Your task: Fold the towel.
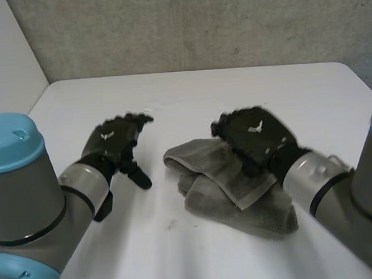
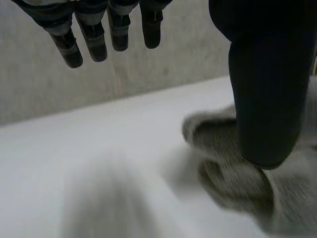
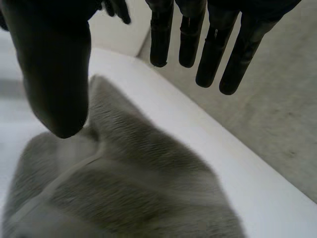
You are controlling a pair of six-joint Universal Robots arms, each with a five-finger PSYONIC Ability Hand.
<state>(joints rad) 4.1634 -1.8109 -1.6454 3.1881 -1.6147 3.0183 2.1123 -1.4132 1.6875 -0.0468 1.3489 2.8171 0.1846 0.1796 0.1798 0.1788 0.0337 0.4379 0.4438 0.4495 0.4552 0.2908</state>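
A grey towel (image 1: 233, 187) lies bunched in loose folds on the white table (image 1: 189, 95), right of centre. My right hand (image 1: 252, 135) hovers over its far part, open, fingers (image 3: 198, 39) straight and thumb apart above the towel (image 3: 124, 183), holding nothing. To the towel's left, my left hand (image 1: 113, 144) is above bare table, also open. In the left wrist view its fingers (image 2: 99, 34) point out over the table and its thumb (image 2: 267, 94) stands in front of the towel (image 2: 233, 173), without gripping it.
A grey wall (image 1: 185, 26) runs behind the table's far edge. A white panel (image 1: 4, 56) stands at the far left. Bare table surface surrounds the towel on all sides.
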